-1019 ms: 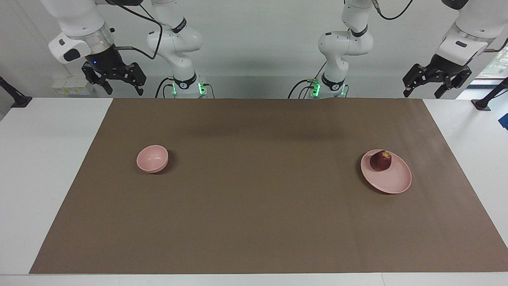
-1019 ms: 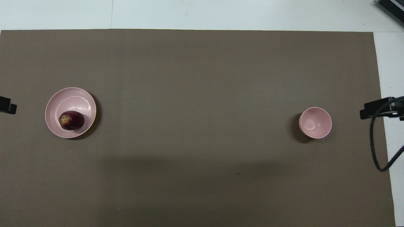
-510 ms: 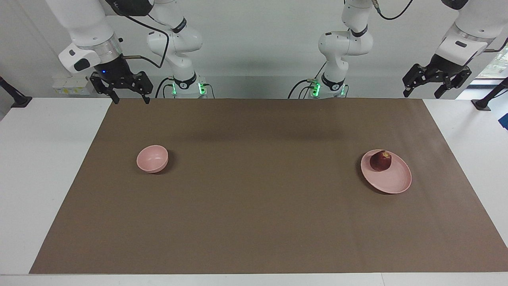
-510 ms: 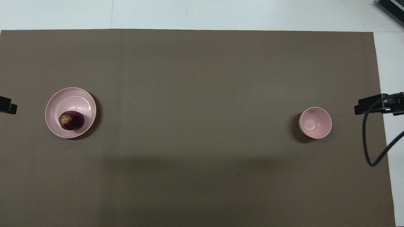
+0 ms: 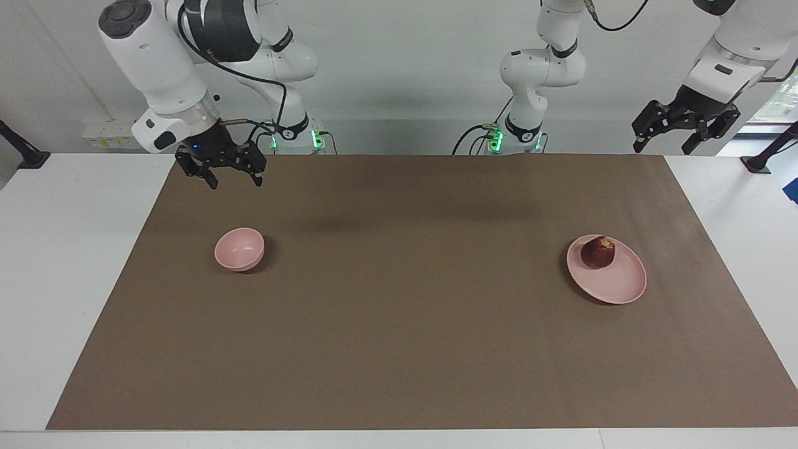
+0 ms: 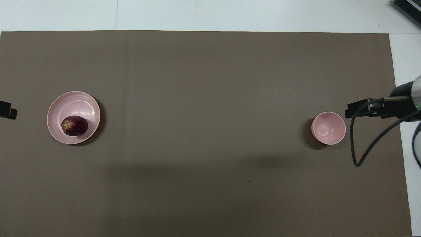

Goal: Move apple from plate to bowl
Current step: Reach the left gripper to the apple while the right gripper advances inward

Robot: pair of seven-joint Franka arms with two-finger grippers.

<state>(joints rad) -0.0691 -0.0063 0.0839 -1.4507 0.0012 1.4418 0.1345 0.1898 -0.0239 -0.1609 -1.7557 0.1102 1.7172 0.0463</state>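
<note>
White wall fills the top of the facing view, and below it a white table [image 5: 75, 262] carries a large brown mat [image 5: 411, 293] that covers most of the frame. On the mat, at the right of the facing view, sits the plate [image 5: 617, 288], toward the left arm's end of the table, with the apple [image 5: 598, 252] resting on the part of it nearer the robots. The bowl [image 5: 239, 249] stands on the mat at the left of that view, toward the right arm's end, well apart from the plate.

Only the facing view shows both arm bases with their green lights, much of the arms, and how high each end effector hangs. There the right end effector [image 5: 232, 181] hangs in the upper left of the frame, above the mat's edge nearest the robots, fingers spread and pointing down, gripping nothing. The left end effector [image 5: 664, 145] is raised at the upper right, off the mat, its fingers likewise apart and free, the arm waiting.

The overhead view, like the facing one, shows the bowl's bare inside [image 6: 328, 127] and the apple's yellowish stem patch [image 6: 74, 125], but also the plate's inner ring [image 6: 79, 107]. In it the right end effector [image 6: 357, 110] enters at the right edge, just beside the bowl, trailing a black cable [image 6: 353, 144]. A dark tip at the left edge is all that shows on the left arm's side.
</note>
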